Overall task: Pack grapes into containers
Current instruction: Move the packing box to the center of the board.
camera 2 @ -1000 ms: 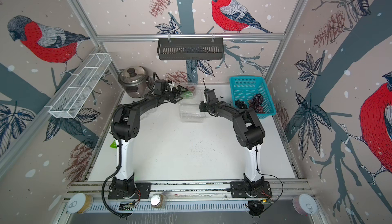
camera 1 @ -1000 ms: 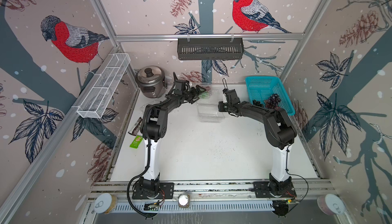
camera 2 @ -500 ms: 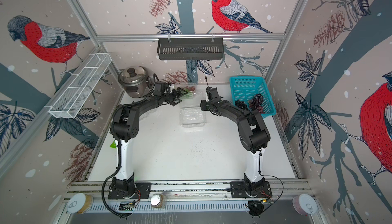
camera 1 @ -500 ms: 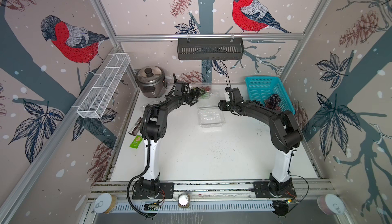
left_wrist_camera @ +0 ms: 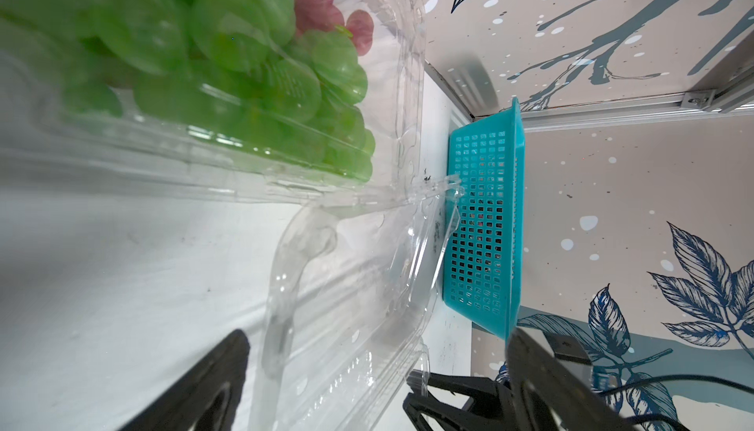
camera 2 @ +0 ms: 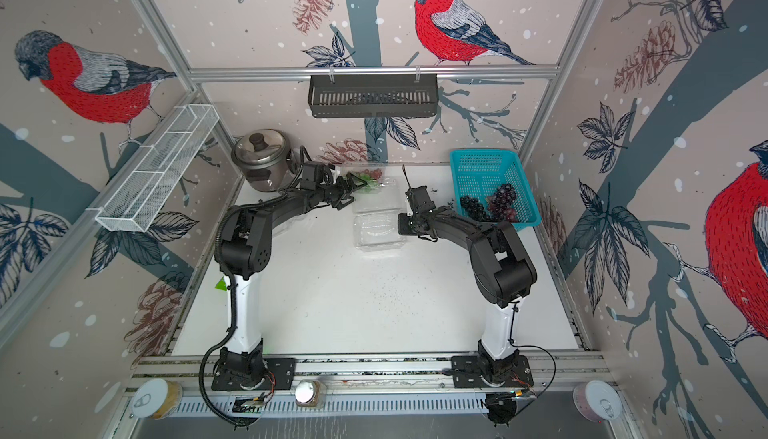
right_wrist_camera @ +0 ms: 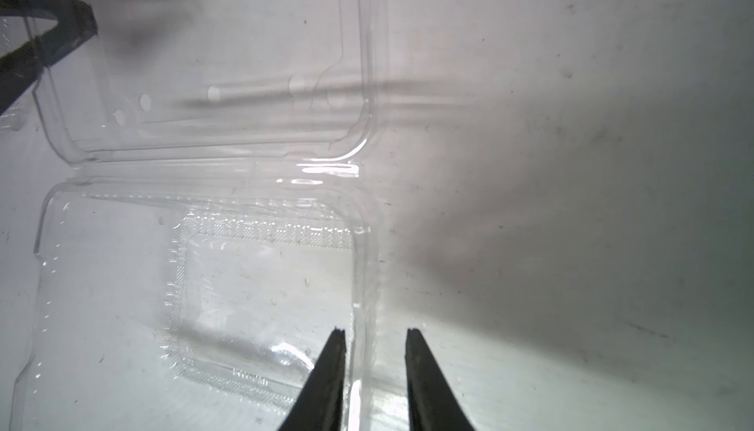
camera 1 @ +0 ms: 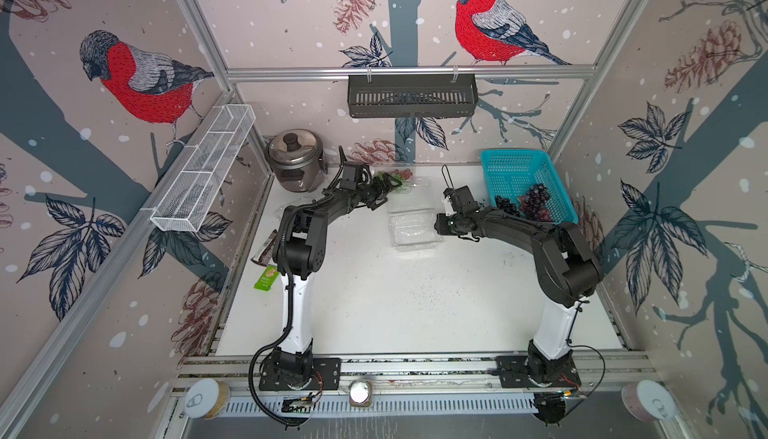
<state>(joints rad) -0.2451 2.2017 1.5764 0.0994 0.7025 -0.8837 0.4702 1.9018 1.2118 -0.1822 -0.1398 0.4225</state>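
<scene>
White bench (camera 1: 395, 312), speckled with dark crumbs. One turquoise basket (camera 1: 513, 171), perforated, at the far corner behind the right pincer (right_wrist_camera: 376, 331), holding bunches of dark grapes (camera 1: 536, 204). One steel rice cooker (camera 1: 295, 162), lidded, behind the left pincer (left_wrist_camera: 377, 339). One empty container (right_wrist_camera: 261, 286), a clear clamshell with its lid laid open flat, between the two pincers. Its side wall stands between the right pincer's narrowly parted tips, and contact cannot be told. One filled container (left_wrist_camera: 408, 82), clear, just ahead of the left pincer, holding green grapes (left_wrist_camera: 228, 41) and a few red grapes (left_wrist_camera: 314, 4). Left pincer spread wide, holding nothing, near the open lid.
</scene>
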